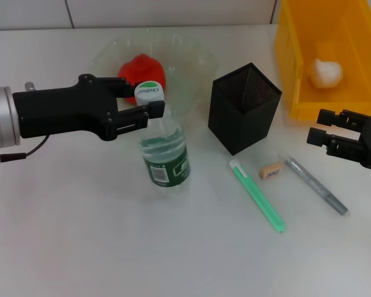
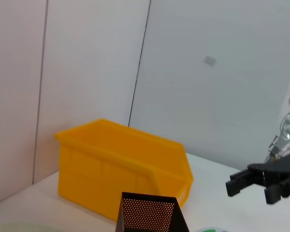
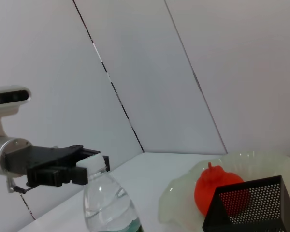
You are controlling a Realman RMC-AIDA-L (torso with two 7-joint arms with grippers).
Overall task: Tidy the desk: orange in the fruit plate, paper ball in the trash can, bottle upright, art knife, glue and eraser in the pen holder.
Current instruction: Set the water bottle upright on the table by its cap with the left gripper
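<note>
The clear bottle (image 1: 165,151) with its green label stands upright on the desk in front of the fruit plate (image 1: 195,57). My left gripper (image 1: 143,99) is shut on the bottle's white cap; the right wrist view shows the same grip, with the left gripper (image 3: 89,170) on the bottle (image 3: 108,205). The orange (image 1: 142,69) lies in the plate. The paper ball (image 1: 326,73) is inside the yellow trash can (image 1: 297,93). The eraser (image 1: 271,170) lies right of the black mesh pen holder (image 1: 244,108), between a green stick (image 1: 258,195) and a grey slim tool (image 1: 315,184); which is knife or glue I cannot tell. My right gripper (image 1: 321,127) hovers open by the trash can.
A white wall rises behind the desk. The trash can (image 2: 116,169) and pen holder (image 2: 150,217) stand close together at the right. In the left wrist view the right gripper (image 2: 251,181) shows farther off. Bare desk lies in front of the bottle and tools.
</note>
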